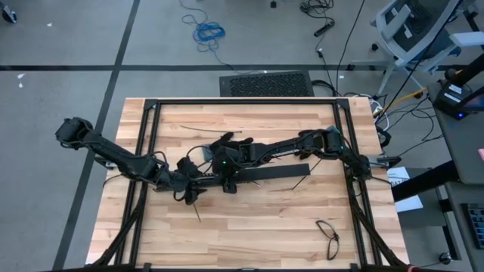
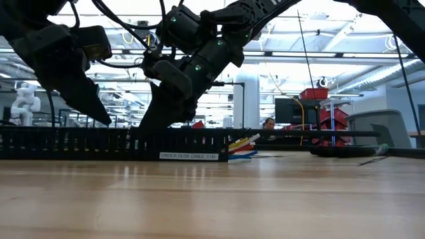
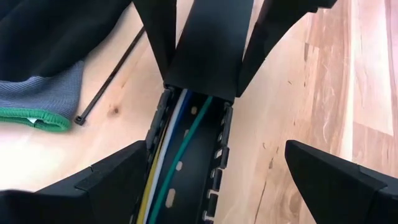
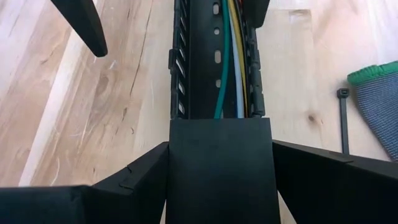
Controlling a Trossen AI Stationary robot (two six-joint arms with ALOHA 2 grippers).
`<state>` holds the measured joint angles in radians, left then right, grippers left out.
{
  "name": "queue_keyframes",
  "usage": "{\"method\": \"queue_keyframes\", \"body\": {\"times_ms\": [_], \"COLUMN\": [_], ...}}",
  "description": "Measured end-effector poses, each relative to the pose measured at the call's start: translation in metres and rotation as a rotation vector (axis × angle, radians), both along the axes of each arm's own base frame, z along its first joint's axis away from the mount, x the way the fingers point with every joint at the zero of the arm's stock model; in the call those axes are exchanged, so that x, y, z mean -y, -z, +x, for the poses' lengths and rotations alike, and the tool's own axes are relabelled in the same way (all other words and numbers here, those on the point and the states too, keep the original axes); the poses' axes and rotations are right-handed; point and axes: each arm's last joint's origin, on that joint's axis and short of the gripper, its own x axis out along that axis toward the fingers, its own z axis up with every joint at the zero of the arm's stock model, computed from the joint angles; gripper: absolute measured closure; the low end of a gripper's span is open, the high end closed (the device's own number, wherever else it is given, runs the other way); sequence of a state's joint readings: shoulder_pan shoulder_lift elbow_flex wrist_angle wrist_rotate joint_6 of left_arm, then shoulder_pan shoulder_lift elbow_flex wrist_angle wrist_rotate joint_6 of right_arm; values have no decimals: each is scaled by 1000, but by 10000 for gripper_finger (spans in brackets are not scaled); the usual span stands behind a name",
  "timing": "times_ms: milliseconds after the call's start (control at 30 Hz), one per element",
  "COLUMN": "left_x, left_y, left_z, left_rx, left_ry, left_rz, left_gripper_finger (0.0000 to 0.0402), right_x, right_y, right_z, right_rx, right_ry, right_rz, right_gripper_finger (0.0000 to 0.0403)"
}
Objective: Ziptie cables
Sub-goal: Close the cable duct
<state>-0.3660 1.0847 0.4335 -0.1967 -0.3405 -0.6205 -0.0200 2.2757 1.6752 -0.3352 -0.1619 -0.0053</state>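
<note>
Closest to the low camera is bare wooden surface. Past it, across the middle of the surface and parallel to its long edges, lies the long black slotted bar. The coloured ends of the cables poke out of one end. The wrist cameras show green, white and yellow wires running side by side along the bar's channel, loose, with no tie visible round them.

Both arms meet over this bar, facing each other along it. The left pincer stands wide open with one finger on each side of the bar, holding nothing. The right pincer is partly open across a plain black section of the bar, a finger against each side, seemingly steadying it.

Just beside the bar, flat on the wood, lies a black zip tie. Beyond it is a grey glove with a green cuff. A black cable loop lies well apart, toward a corner on the right arm's side. In the room behind, a person sits at a desk.

I judge the wires to be laid in and the tying not yet begun. The next move likely falls to the open left pincer: pinching the thin tie off the flat wood, which needs a low, precise approach. It must then be threaded round the bundle while the right holds the bar firm.
</note>
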Motion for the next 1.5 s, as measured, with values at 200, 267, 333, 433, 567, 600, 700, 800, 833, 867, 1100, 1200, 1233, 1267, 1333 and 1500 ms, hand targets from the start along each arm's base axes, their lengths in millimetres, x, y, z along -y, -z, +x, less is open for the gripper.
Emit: {"method": "queue_keyframes", "body": {"times_ms": [200,267,333,433,567,600,700,800,833,867,1100,1200,1233,1267,1333,1500], "left_x": [0,0,0,0,0,0,0,1,1,1,2,0,-1,-2,-2,-2], "left_y": [0,0,0,0,0,0,0,0,-1,-1,-5,-1,0,2,7,20], "left_z": [0,0,0,0,0,0,0,0,1,1,6,10,12,15,21,30], "left_rx": [-4,-3,-3,-3,-3,-4,-3,2,5,8,72,65,68,71,67,29], "left_ry": [10,10,10,10,10,10,13,15,15,18,73,54,46,38,41,75], "left_rz": [-12,-12,-12,-12,-12,-12,-10,-10,-10,-8,88,140,140,138,131,150], "left_gripper_finger": [27,27,27,27,27,27,27,27,27,27,27,27,27,27,27,27], "right_x": [-1,-1,-1,-1,-1,-1,-1,-1,-1,-1,-1,-1,-1,-1,-1,-1], "right_y": [2,2,3,3,4,5,5,7,7,8,10,10,10,11,11,11], "right_z": [-3,-4,-5,-7,-11,-11,-12,-15,-17,-18,-22,-22,-22,-22,-22,-22], "right_rx": [-34,-49,-64,-85,-131,-136,-149,-184,-201,-218,-259,-257,-257,-257,-257,-258], "right_ry": [-1,0,0,2,19,19,18,17,17,17,5,4,4,4,3,-9], "right_rz": [-4,-3,-3,-1,12,13,13,10,9,9,0,1,1,1,4,4], "right_gripper_finger": [160,160,160,160,160,160,160,160,160,161,160,160,160,160,160,160]}}
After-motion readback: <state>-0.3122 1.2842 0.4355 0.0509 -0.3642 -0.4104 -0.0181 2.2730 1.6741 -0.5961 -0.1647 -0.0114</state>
